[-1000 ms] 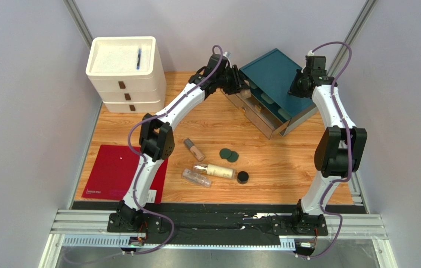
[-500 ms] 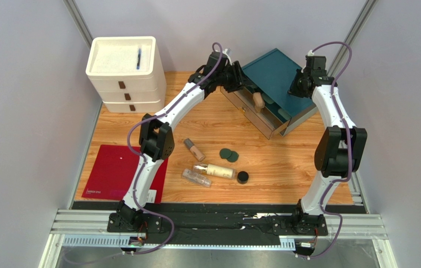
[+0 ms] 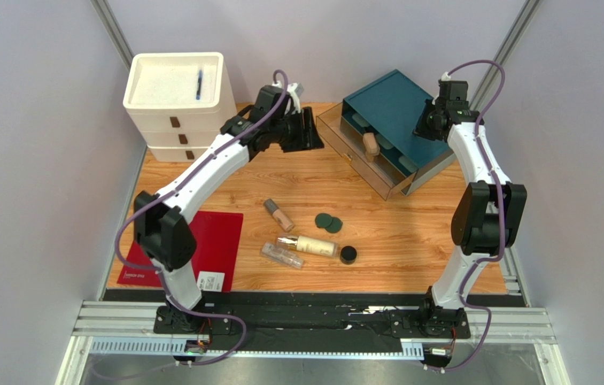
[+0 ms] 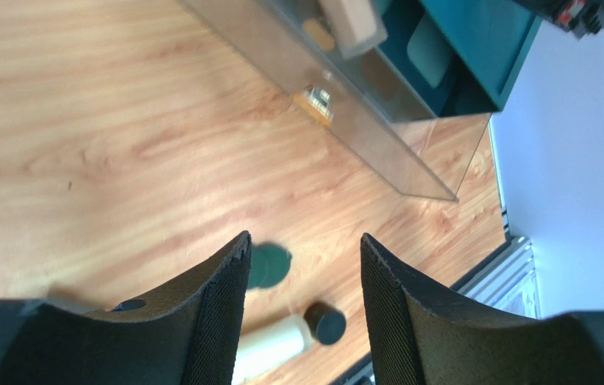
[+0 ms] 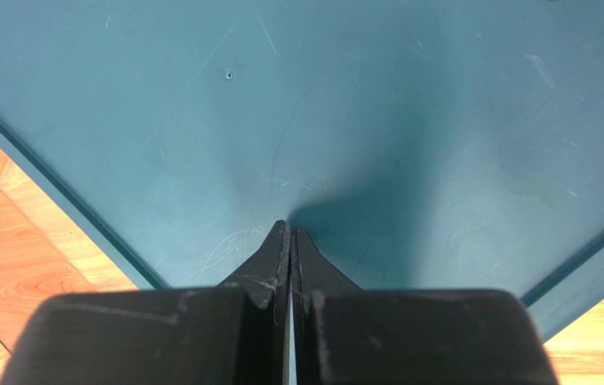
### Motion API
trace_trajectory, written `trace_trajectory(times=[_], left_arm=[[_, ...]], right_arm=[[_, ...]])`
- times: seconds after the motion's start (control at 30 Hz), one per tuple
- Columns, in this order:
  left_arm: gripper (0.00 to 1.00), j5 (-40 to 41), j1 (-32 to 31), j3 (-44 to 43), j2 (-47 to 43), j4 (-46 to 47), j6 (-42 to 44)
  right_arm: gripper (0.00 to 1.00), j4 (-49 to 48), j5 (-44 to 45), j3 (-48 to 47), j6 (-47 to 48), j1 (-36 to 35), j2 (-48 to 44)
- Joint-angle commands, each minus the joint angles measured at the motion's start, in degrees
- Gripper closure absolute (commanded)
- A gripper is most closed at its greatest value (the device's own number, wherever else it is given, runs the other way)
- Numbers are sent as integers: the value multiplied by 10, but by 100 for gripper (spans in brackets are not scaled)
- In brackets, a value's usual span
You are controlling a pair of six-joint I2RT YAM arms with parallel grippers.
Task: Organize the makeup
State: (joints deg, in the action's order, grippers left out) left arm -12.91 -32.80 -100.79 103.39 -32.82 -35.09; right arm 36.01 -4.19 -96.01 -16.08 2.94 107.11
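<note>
Well R of empty L tool (image 4: 304, 242): beige bottle (image 3: 371, 145) in drawer (image 3: 352, 164)

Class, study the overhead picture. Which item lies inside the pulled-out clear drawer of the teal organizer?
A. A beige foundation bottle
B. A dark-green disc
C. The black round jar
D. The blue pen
A: a beige foundation bottle lies in the clear drawer pulled out of the teal organizer.
</note>
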Motion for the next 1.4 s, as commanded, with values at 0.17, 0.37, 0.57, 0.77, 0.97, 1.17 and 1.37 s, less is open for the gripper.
trace_trajectory(times=[0.17, 0.37, 0.57, 0.77, 0.97, 1.17, 1.37], left_arm=[[39, -24, 23, 220, -66, -115, -126], [36, -27, 45, 255, -31, -146, -137], [36, -24, 70, 270, 0, -136, -138], [36, -22, 71, 232, 74, -136, -131], [39, -25, 71, 187, 135, -132, -120], [85, -31, 71, 141, 170, -130, -119], [100, -41, 71, 76, 179, -118, -121]], right_arm=[[100, 125, -16, 59, 3, -4, 61], [100, 115, -31, 75, -4, -4, 60], [100, 110, -36, 87, -4, -4, 56], [100, 112, -43, 80, -6, -4, 62], [100, 115, -43, 74, -5, -4, 64], [100, 115, -42, 74, -4, -4, 62], [100, 116, -41, 73, -4, -4, 63]])
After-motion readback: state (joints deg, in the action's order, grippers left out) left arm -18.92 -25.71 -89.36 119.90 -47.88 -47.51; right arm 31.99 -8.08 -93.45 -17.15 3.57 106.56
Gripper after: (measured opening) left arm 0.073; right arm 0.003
